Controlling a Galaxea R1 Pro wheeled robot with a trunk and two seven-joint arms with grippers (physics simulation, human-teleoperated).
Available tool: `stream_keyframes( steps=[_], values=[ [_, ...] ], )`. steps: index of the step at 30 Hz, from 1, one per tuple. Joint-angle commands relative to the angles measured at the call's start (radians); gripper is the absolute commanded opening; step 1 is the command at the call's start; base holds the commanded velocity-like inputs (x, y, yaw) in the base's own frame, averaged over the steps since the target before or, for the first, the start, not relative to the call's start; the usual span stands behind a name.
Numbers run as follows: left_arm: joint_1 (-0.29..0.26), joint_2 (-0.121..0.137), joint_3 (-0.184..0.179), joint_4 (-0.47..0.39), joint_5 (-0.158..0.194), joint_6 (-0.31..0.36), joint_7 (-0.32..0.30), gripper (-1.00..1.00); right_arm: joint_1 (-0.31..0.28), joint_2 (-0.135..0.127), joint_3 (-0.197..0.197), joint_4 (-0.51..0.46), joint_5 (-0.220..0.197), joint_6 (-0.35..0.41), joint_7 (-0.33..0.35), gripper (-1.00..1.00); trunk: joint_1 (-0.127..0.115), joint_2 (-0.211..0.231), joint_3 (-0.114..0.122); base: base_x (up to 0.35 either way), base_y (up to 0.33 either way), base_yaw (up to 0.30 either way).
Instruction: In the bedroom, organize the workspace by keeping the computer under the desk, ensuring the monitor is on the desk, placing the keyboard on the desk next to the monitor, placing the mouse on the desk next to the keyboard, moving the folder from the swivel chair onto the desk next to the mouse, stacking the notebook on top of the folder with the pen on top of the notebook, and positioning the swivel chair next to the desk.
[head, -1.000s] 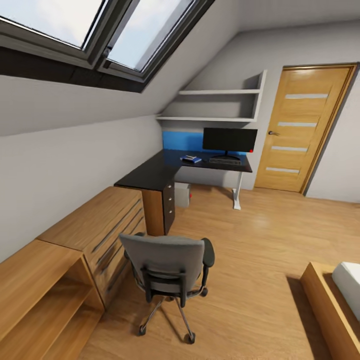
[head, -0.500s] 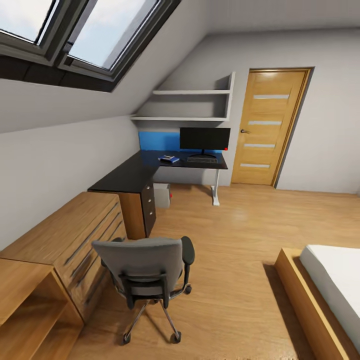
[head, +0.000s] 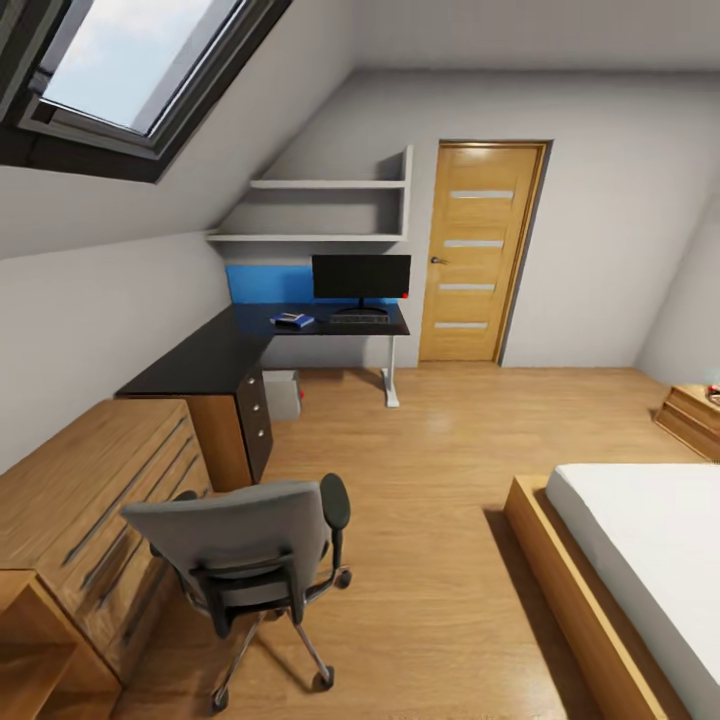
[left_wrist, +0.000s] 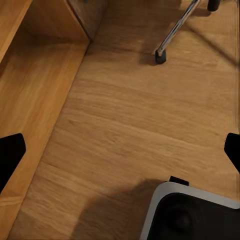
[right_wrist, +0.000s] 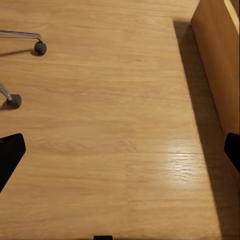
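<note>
The swivel chair (head: 250, 550) stands on the floor with its grey back toward me, hiding its seat and any folder on it. The desk (head: 205, 352) runs along the left wall into the far corner. On its far end stand the monitor (head: 361, 277) and, in front of it, the keyboard (head: 358, 319). A small blue-and-grey flat thing (head: 293, 320) lies to their left. The computer (head: 283, 395) sits under the desk. Mouse, notebook and pen are too small to make out. My left gripper (left_wrist: 120, 152) and right gripper (right_wrist: 120, 150) hang open over bare floor.
Light wooden low cabinets (head: 90, 500) line the left wall beside the chair. A bed (head: 640, 560) in a wooden frame fills the right, with its frame (right_wrist: 220, 60) near my right gripper. A wooden door (head: 480, 250) is at the back. Chair castors (left_wrist: 160, 57) are near my left gripper.
The whole view has swung to the right: desk, chair and door sit further left in the picture and more of the bed has come into view. The things themselves have not moved.
</note>
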Motion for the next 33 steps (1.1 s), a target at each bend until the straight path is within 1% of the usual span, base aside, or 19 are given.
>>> stream_keyframes(
  steps=[1, 9, 13, 16, 24, 33],
  values=[
    [0.001, 0.000, -0.009, -0.002, 0.007, -0.001, 0.006, 1.00, -0.001, 0.000, 0.009, 0.002, -0.008, -0.004, -0.001, 1.00, 0.000, -0.001, -0.001, 0.000, 0.000, -0.300],
    [0.001, 0.000, -0.009, -0.002, 0.007, -0.001, 0.006, 1.00, -0.001, 0.001, 0.009, 0.002, -0.008, -0.004, -0.001, 1.00, 0.000, -0.001, -0.001, 0.000, 0.003, -0.296],
    [0.001, 0.000, -0.009, -0.002, 0.007, -0.001, 0.006, 1.00, -0.001, 0.003, 0.009, 0.002, -0.008, -0.004, -0.002, 1.00, 0.000, -0.001, -0.001, 0.000, 0.147, -0.146],
    [0.001, 0.000, -0.009, -0.002, 0.007, -0.001, 0.006, 1.00, -0.001, 0.005, 0.009, 0.002, -0.008, -0.004, -0.005, 1.00, 0.000, -0.001, -0.001, 0.000, 0.193, -0.056],
    [0.001, 0.000, -0.009, -0.002, 0.007, -0.001, 0.006, 1.00, -0.001, 0.005, 0.009, 0.002, -0.010, -0.004, -0.005, 1.00, 0.000, -0.001, -0.001, 0.000, 0.050, -0.007],
    [0.001, 0.000, -0.008, -0.002, 0.007, -0.001, 0.006, 1.00, -0.001, 0.005, 0.009, 0.002, -0.009, -0.004, -0.005, 1.00, 0.000, -0.001, -0.001, 0.000, 0.162, 0.000]
  ],
)
